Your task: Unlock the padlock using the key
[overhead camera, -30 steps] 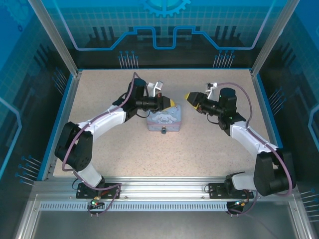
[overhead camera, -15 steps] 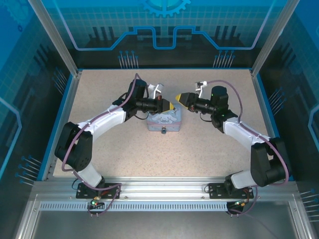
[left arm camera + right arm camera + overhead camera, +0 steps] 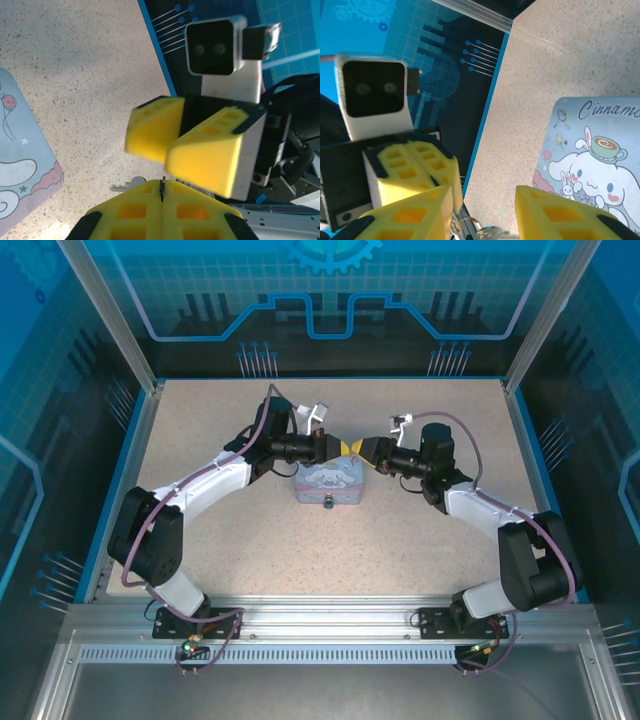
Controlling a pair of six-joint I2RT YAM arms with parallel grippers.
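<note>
Firstly, the surroundings. We list a speckled beige table (image 3: 420, 530) bounded by a blue rim (image 3: 533, 455), with printed blue panels (image 3: 330, 300) and aluminium posts (image 3: 105, 310) behind and beside it.

Item one: a pale-blue square tin (image 3: 328, 485) with a white cartoon dog on its lid, lying flat near the table's middle.

Item two: the padlock (image 3: 327, 506), a small dark speck against the tin's near wall. We can tell no more of it at that size.

Item three: the key (image 3: 487, 231), a small silvery piece beside a wire ring (image 3: 466, 224), held in the air by the tin's far edge, well apart from the padlock.

Obstructions: we note both gripper heads crowding the space at the tin's far side. From the left wrist, the right arm's white camera housing (image 3: 215, 45) and its yellow fingers stand close in front.

Poses: the left arm bends in an arc from its base at near left, its forearm pointing right. The left gripper (image 3: 338, 447) has its yellow pads pressed together. At their seam we see a thin dark sliver nipped, with silvery metal poking out beside it, so we enter it as clamped on the key.

The right arm mirrors it, bent at the elbow. The right gripper (image 3: 362, 448) faces the left one tip to tip, nearly meeting. Its fingers (image 3: 560, 215) stand apart, one on either side of key and ring. We cannot tell whether either touches the metal.
</note>
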